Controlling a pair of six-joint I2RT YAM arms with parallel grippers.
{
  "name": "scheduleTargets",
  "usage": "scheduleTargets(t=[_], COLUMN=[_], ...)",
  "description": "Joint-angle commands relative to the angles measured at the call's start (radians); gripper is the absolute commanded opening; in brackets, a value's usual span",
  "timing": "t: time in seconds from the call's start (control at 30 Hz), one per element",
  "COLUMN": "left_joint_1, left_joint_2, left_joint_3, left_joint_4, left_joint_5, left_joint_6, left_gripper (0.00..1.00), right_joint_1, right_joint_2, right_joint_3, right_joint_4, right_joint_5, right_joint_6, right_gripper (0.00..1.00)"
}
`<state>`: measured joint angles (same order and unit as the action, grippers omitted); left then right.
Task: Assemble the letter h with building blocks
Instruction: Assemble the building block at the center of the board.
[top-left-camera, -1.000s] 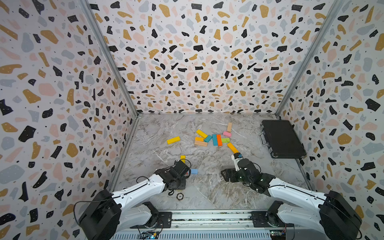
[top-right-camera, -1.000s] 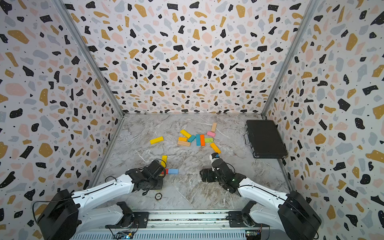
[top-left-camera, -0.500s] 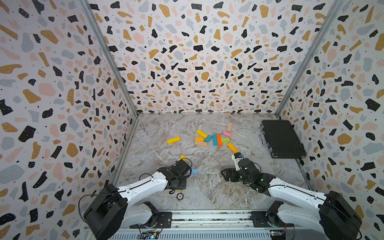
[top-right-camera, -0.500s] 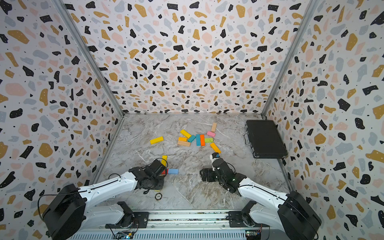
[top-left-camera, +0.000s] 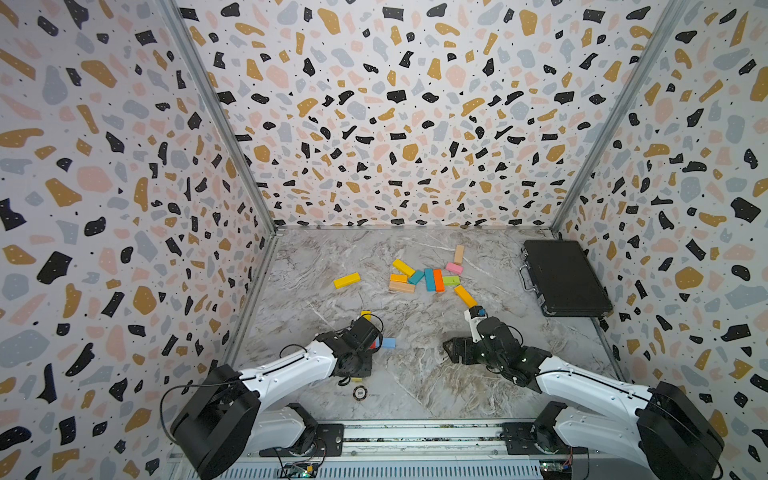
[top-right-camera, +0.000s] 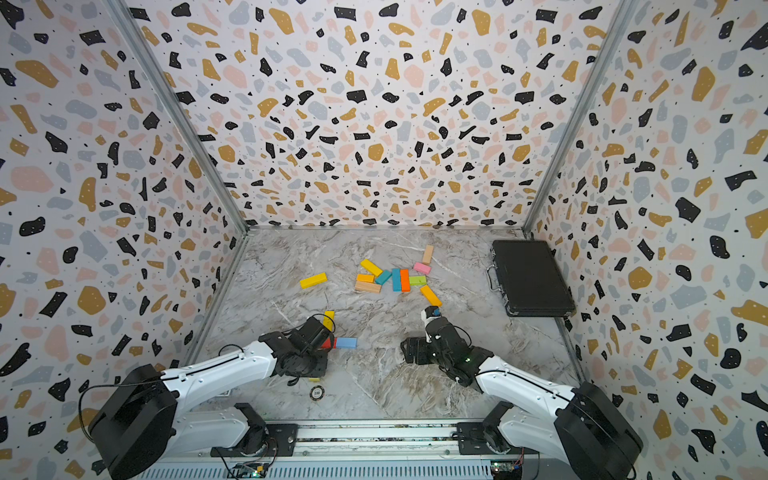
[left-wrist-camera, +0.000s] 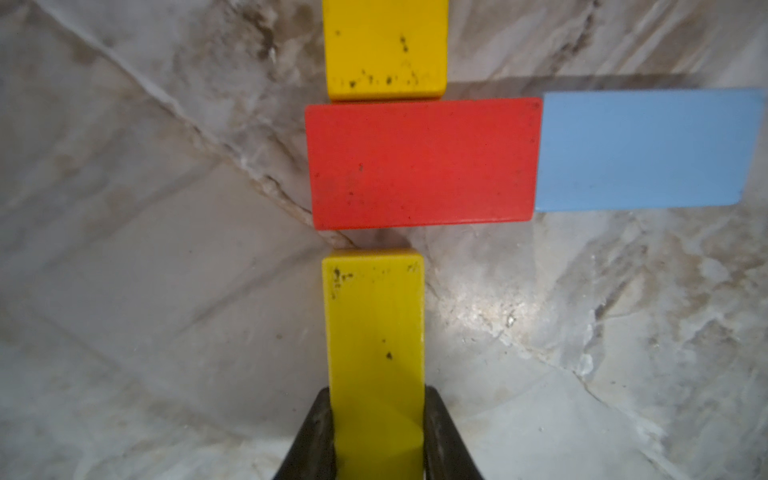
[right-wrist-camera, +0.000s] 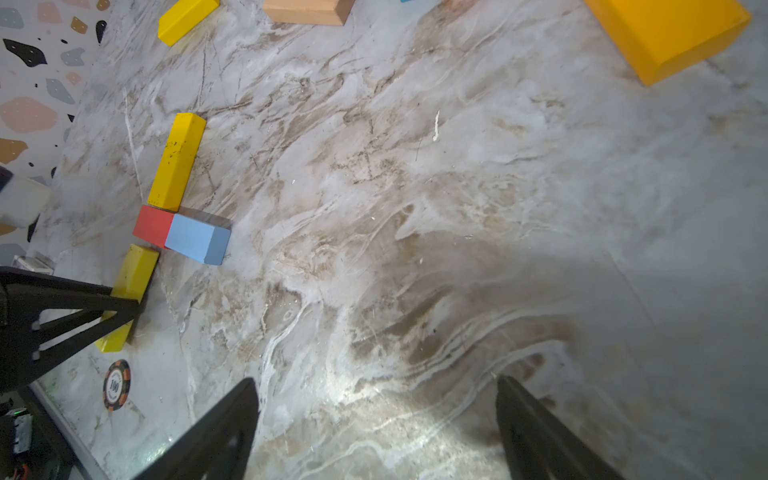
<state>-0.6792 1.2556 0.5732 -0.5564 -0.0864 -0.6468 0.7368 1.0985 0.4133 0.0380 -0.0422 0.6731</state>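
Note:
My left gripper (left-wrist-camera: 377, 395) is shut on a long yellow block (left-wrist-camera: 374, 324) that lies on the marble floor. Its far end stops a small gap short of a red block (left-wrist-camera: 422, 164). A blue block (left-wrist-camera: 648, 149) butts against the red one's end, and another yellow block (left-wrist-camera: 386, 45) runs away from the red one's far side. In a top view the left wrist covers most of this group; only the blue block (top-left-camera: 388, 343) shows whole. My right gripper (right-wrist-camera: 376, 382) stands open over bare floor. Several loose building blocks (top-left-camera: 432, 279) lie in a cluster further back.
A black case (top-left-camera: 563, 276) lies at the back right against the wall. A small round disc marked 100 (top-left-camera: 360, 392) sits near the front edge, just in front of the held block. A lone yellow block (top-left-camera: 346, 280) and an orange-yellow block (top-left-camera: 465, 296) lie apart from the cluster.
The left arm's rear links have swung a little while its gripper stays by the red block, still shut on the yellow block. The right arm has not moved.

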Motion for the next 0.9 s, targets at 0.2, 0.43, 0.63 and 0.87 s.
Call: scheduleTargets(t=[0.2, 0.43, 0.63, 0.87], left_joint_1=[0.015, 0.025, 0.032, 0.036], left_joint_2=[0.018, 0.022, 0.021, 0.037], left_joint_3=[0.042, 0.032, 0.026, 0.028], left_joint_4=[0.007, 0.007, 0.009, 0.016], left_joint_5=[-0.003, -0.003, -0.001, -0.004], left_joint_6=[0.025, 0.025, 0.028, 0.034], left_gripper=[0.04, 0.03, 0.03, 0.04], right_joint_1=[-0.006, -0.008, -0.011, -0.013], right_joint_2=[-0.020, -0.021, -0.022, -0.020], right_joint_3=[-0.007, -0.010, -0.010, -0.011], right_joint_4=[0.004, 0.006, 0.007, 0.009], right_joint_5=[-0.007, -0.009, -0.012, -0.015], right_joint_6=[0.005, 0.006, 0.008, 0.009], right_gripper=[0.91, 0.91, 0.91, 0.91])
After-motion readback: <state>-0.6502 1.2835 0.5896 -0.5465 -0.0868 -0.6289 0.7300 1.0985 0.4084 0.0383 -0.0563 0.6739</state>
